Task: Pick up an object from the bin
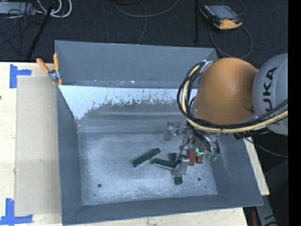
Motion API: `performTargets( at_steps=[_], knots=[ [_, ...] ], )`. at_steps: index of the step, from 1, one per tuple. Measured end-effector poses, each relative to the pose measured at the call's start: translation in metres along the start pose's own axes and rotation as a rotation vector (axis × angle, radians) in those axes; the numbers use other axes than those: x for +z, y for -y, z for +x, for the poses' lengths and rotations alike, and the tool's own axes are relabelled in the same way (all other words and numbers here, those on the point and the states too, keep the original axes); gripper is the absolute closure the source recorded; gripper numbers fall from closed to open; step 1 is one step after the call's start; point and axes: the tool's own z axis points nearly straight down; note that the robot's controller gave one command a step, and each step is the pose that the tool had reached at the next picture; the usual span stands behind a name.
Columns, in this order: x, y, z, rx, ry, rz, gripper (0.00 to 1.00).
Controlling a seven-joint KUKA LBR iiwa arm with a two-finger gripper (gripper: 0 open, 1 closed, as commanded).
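The tool hangs low over the floor of the bin, right of centre and nearer the front wall than the back, under the arm's orange cover. Whether it is spread or pressed together cannot be told, because its tip merges with the dark things under it.

The relation that matters is with the near strip, a flat, dark green bar. It lies just beside the tool, on the side toward the bin's left wall. Its long axis runs roughly from left wall to right wall, and its right end reaches the tool. Whether the two touch cannot be told. A grasp would probably have to close across that axis, from front to back.

The far strip, of the same kind, lies further toward the left wall, tilted so that its right end points toward the back wall. It is close to the near strip.

A dark stub juts from under the tool toward the front wall; it may be a third strip or part of the tool.

A small grey piece shows against the foot of the back wall, adjoining the tool, and seems part of it.
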Motion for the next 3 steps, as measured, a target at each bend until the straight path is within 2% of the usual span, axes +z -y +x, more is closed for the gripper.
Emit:
performTargets(
  at_steps=[1,2,3],
  knots=[
    [0.162,-0.015,-0.049,-0.354,0.003,0.000,0.00],
    [0.160,-0.014,-0.051,-0.350,0.008,0.000,1.00],
    [0.013,-0.014,-0.053,-0.541,0.017,0.003,1.00]
  ],
)
